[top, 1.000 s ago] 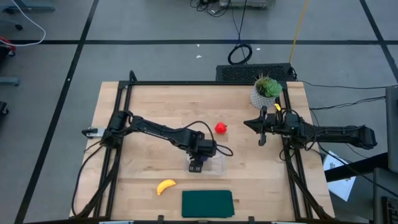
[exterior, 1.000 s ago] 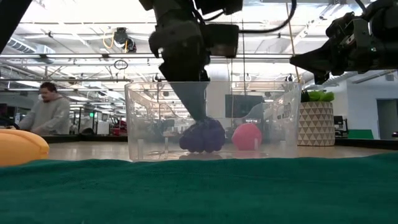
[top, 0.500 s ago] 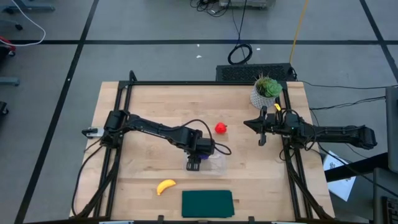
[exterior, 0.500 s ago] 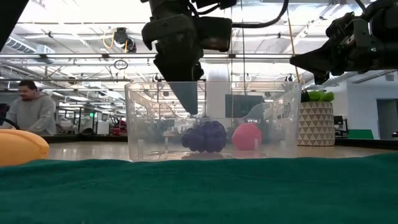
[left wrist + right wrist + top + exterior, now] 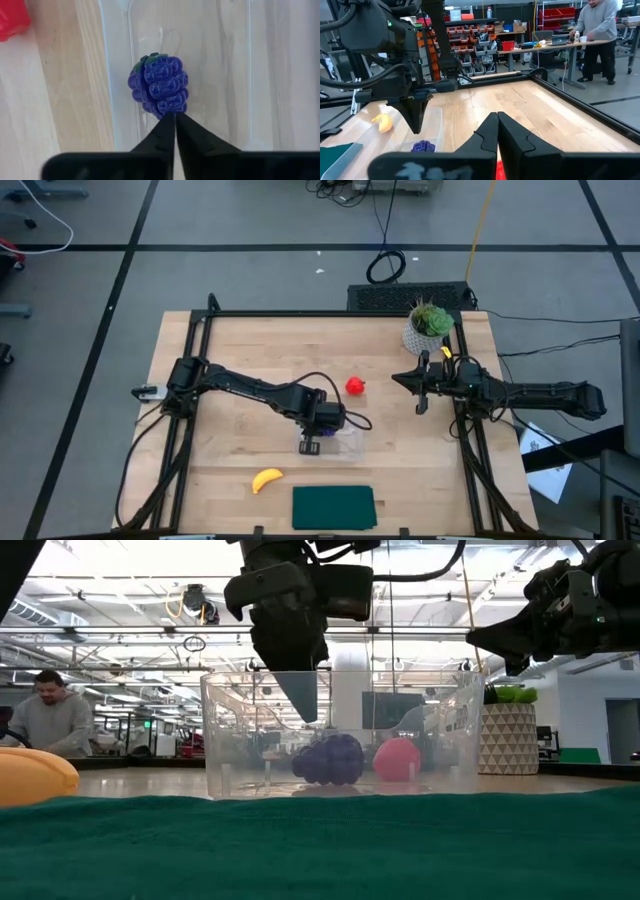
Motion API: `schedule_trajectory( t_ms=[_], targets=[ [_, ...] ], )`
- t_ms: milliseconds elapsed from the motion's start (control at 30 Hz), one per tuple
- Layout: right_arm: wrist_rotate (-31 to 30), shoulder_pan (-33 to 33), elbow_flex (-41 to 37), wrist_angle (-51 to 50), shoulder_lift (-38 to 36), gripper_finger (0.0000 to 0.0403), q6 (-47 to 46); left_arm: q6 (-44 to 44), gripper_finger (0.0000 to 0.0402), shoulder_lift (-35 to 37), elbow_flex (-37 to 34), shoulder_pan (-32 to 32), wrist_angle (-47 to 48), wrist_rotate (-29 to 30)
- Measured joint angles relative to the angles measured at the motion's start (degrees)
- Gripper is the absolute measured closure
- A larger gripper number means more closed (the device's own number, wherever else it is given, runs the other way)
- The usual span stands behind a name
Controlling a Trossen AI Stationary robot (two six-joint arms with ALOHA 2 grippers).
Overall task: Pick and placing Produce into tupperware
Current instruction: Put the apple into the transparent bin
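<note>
Left gripper (image 5: pixel 300 710): being held with fingers pressed together and nothing between them, poised directly above the tupperware (image 5: pixel 340 442), its tips hanging inside the rim but lifted clear of the floor.

Purple grape cluster (image 5: pixel 160 85): being kept on the floor of the tupperware, just below and ahead of the left gripper's closed tips, not being touched by them in the low view; its green cap is being shown in the left wrist view.

Tupperware: clear and shallow, being seen straight beneath the left gripper on the wooden table (image 5: pixel 240 360).

Red strawberry piece (image 5: pixel 354 386): being left on the table outside the tupperware, near the left gripper on its far side, towards the right arm.

Yellow banana (image 5: pixel 266 479): being left on the table near the front edge, apart from the left gripper, just beside the dark green rectangle (image 5: pixel 333 507).

Right gripper (image 5: pixel 419 390): being held raised at the right side of the table, fingers closed on nothing, well apart from the tupperware.

Potted plant (image 5: pixel 429 327): being kept at the back right corner, close behind the right gripper.

Person (image 5: pixel 45 720): being seen in the room beyond the table.
</note>
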State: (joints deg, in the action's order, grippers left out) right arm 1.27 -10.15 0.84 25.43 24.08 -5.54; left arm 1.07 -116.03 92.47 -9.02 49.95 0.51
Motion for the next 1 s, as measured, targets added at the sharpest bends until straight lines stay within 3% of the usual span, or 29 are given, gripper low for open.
schedule_trajectory(
  t_ms=[133, 367, 1000],
  targets=[
    [0.0, 0.0, 0.0, 0.0, 0.0, 0.0403, -0.2, -1.4, 0.0392, 0.0, 0.0, 0.0, 0.0, 0.5],
    [0.0, 0.0, 0.0, 0.0, 0.0, 0.0403, -0.2, -5.3, 0.0399, 1.1, 0.0, -0.9, 0.4, 6.6],
    [0.0, 0.0, 0.0, 0.0, 0.0, 0.0403, -0.2, -8.1, 0.0395, 19.2, 0.0, -0.9, -1.2, 8.0]
  ],
)
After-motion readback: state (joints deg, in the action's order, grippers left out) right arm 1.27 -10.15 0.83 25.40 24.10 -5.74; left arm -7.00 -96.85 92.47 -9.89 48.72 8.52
